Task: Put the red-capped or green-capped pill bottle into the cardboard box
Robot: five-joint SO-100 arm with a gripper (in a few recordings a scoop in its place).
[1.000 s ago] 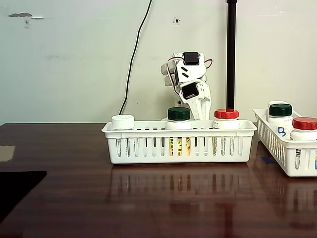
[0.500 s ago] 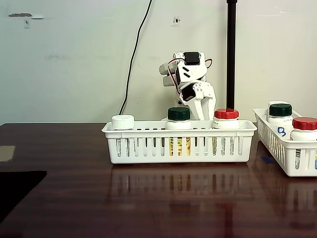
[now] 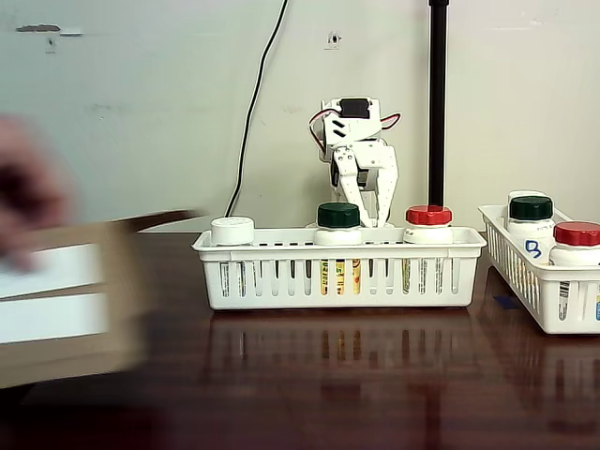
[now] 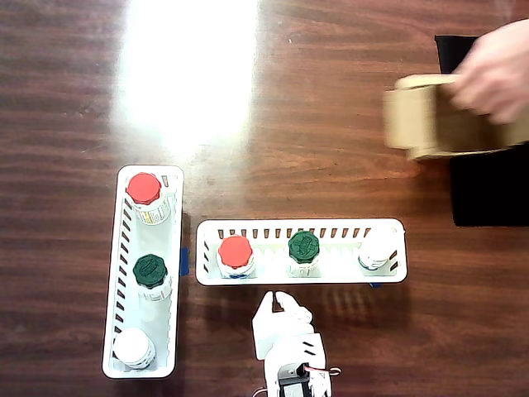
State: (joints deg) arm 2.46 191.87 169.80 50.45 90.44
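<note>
Two white baskets [image 4: 388,279] of capped bottles sit on the desk [image 4: 289,124], but the newcomer is the cardboard box [image 4: 430,120]: absent a second ago, it now comes in blurred, carried by a person's hand [image 4: 496,70], well apart from the baskets. With it arriving, the bottles have somewhere to go. The arm has straightened up behind the long basket, its claw [image 3: 367,217] hanging down empty, fingers slightly parted, near the red-capped bottle [image 4: 235,251] and green-capped bottle [image 4: 303,246], touching neither.

blue handwritten "B" on a white bottle [image 3: 531,246] in the right-hand basket [image 3: 525,277], fixed view
</note>
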